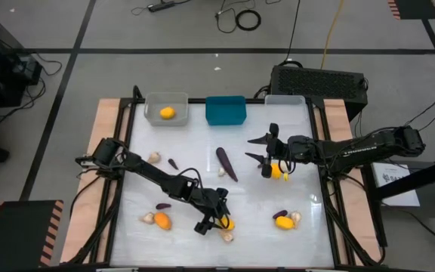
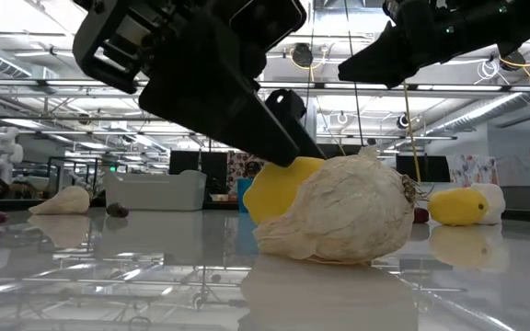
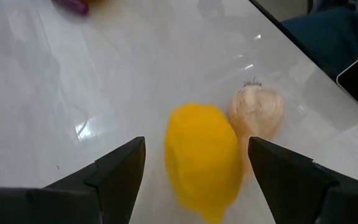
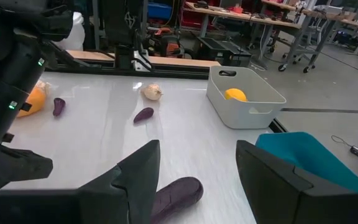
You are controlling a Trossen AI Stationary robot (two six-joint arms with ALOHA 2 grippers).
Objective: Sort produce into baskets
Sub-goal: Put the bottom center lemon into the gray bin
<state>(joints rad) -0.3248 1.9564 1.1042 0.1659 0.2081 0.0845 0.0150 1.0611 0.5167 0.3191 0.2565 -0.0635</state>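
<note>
My left gripper [image 1: 214, 221] is low over the near middle of the table [image 1: 195, 185], jaws spread, nothing gripped. A yellow fruit [image 3: 202, 158] sits between my fingers [image 3: 117, 167], not touching either one as far as I can see. A garlic bulb [image 3: 257, 111] lies against that fruit.

My right gripper [image 1: 260, 149] hovers mid-table, jaws also apart and empty, to the right of the long eggplant [image 4: 174, 195].

Grey basket [image 1: 166, 109] at the far edge holds one yellow fruit [image 1: 168, 112]. Teal basket [image 1: 226, 110] is beside it, translucent white basket [image 1: 285, 100] next along.

Loose on the table: a small eggplant [image 1: 173, 163] and a garlic [image 1: 155, 157] at left, a yellow fruit with garlic [image 1: 159, 220] near left, and a fruit, garlic, purple cluster [image 1: 285, 220] near right.
</note>
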